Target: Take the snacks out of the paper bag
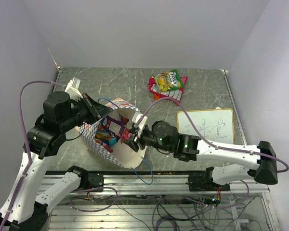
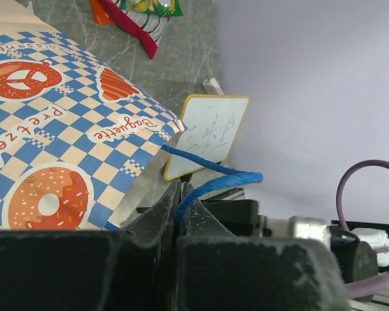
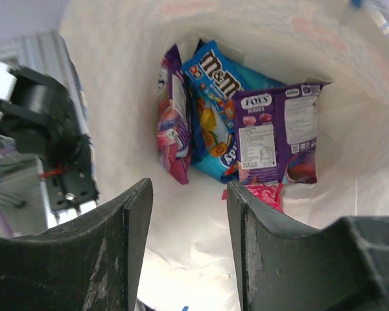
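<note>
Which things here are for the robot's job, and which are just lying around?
For the job: paper bag; blue M&M's packet and purple Fox's packet inside it; snack packets out on the table; blue string handle in the left gripper.
Just lying about: white writing board.
</note>
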Tool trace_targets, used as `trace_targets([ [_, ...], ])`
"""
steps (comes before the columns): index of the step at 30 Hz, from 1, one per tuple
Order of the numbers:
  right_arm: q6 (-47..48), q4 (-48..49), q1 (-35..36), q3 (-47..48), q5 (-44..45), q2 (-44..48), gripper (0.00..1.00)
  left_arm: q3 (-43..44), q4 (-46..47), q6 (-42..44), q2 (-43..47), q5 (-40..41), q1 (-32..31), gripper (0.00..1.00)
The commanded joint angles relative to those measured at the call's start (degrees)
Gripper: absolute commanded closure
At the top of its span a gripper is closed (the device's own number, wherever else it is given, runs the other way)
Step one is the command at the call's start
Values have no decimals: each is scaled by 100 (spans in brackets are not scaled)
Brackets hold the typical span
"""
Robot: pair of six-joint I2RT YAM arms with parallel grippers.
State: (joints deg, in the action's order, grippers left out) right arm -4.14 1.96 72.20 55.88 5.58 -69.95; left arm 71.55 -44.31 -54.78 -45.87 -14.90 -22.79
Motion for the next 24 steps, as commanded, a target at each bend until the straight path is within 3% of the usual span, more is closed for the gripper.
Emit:
trace_targets([
  [1,885,1178,171,-393,637,-318,52,500,-272,719,-227,-451,-59,93],
  [5,1142,1748,178,-621,865,-835,52,425,-287,878,-238,-604,-60,93],
  [10,1762,2482,206,-653,1400,-1619,61,352,-586,1217,-281,-450,-59,93],
  [19,2420,3367,168,-4,1077,-3080,61,706,-1094,1062,-254,-77,-62,93],
  [24,2525,3592,30,103,970,-3515,59,628,-865,830,-125,-164,-60,93],
])
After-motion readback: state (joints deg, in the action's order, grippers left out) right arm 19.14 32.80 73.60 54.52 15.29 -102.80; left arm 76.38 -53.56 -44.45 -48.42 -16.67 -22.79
